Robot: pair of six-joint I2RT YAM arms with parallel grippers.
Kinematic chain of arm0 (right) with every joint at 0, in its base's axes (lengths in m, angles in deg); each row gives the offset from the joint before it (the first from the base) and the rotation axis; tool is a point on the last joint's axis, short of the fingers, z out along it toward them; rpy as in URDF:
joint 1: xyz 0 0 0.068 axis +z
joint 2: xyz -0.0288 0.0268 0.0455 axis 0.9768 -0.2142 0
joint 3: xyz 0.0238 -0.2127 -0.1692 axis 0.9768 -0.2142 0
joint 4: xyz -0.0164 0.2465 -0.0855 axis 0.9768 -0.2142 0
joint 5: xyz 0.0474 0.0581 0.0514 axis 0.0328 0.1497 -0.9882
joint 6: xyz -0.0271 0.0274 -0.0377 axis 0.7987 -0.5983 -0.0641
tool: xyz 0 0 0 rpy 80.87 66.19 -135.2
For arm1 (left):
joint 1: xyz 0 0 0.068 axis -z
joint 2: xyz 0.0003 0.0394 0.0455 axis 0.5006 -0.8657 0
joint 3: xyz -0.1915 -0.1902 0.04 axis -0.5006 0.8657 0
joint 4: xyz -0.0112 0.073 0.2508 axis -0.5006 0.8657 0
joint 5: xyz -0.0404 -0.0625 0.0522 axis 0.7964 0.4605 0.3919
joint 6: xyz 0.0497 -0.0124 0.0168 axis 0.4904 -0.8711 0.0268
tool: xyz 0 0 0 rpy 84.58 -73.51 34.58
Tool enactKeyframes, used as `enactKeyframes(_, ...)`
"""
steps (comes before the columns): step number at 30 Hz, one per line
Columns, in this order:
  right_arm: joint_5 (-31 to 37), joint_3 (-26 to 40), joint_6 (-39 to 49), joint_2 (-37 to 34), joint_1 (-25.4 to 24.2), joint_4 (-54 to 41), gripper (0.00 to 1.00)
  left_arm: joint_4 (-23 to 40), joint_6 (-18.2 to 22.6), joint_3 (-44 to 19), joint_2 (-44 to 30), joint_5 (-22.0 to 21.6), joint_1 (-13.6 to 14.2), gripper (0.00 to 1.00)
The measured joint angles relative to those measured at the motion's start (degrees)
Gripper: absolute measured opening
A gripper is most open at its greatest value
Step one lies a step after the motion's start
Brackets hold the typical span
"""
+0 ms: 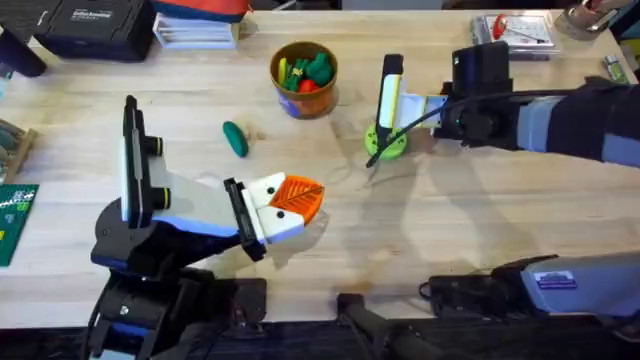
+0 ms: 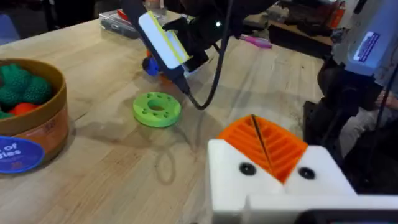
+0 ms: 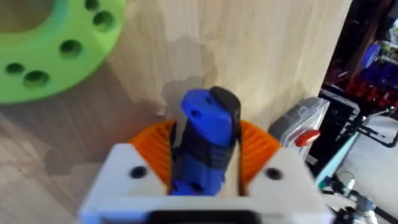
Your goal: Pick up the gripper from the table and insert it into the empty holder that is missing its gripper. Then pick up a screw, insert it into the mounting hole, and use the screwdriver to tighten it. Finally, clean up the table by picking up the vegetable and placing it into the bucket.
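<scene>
The screwdriver (image 3: 205,140) is sitting clamped between the orange pads of the right gripper (image 1: 432,112), in the upper right of the overhead view, just beside a green disc (image 1: 386,141). The vegetable (image 1: 235,138) is lying on the table (image 1: 450,220) left of centre (close to the left gripper), and the bucket (image 1: 304,78) is standing above it. The left gripper (image 1: 300,200) is resting low at centre, its fingers pressed together.

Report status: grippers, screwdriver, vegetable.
Right gripper shut on screwdriver, beside green disc. Left gripper shut, empty. Vegetable on table, outside bucket.
</scene>
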Motion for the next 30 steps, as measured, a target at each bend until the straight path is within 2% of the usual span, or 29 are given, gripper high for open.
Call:
enactKeyframes(4, 0.9, 1.4, -2.8, 0.3, 0.0, -0.2, 0.916, 0.0, 0.0, 0.0, 0.0, 0.0, 0.0, 0.004)
enactKeyframes(5, 1.2, 2.1, -3.7, 0.5, -0.1, -1.4, 0.974, 0.0, 0.0, 0.0, 0.0, 0.0, 0.0, 0.004)
enactKeyframes(13, 1.9, 2.6, -15.6, 3.9, 0.5, -11.2, 0.994, 0.0, 0.0, 0.0, 0.0, -0.1, 0.0, 0.004)
enactKeyframes(20, 1.5, 4.6, -29.0, 14.1, 3.4, -32.4, 0.994, 0.0, 0.0, 0.0, 0.0, 0.0, 0.0, 0.004)
enactKeyframes(21, 1.5, 5.7, -31.0, 16.1, 4.2, -35.5, 0.994, 0.0, 0.1, 0.0, 0.0, -0.1, 0.0, 0.030)
enactKeyframes(22, 1.4, 7.2, -33.1, 18.3, 5.3, -38.8, 0.994, 0.0, 0.3, 0.0, 0.0, -0.1, 0.0, 0.143)
enactKeyframes(27, -2.8, 14.0, -44.4, 28.0, 11.9, -52.2, 0.992, 0.0, 0.3, 0.0, 0.0, 0.0, 0.0, 0.924)
enactKeyframes(28, -4.1, 14.7, -46.7, 29.8, 13.3, -53.9, 0.992, 0.0, 0.3, 0.0, 0.0, -0.1, 0.0, 0.971)
enactKeyframes(30, -7.1, 15.2, -51.7, 33.3, 16.2, -56.0, 0.992, 0.0, 0.3, 0.0, 0.0, -0.1, 0.0, 0.984)
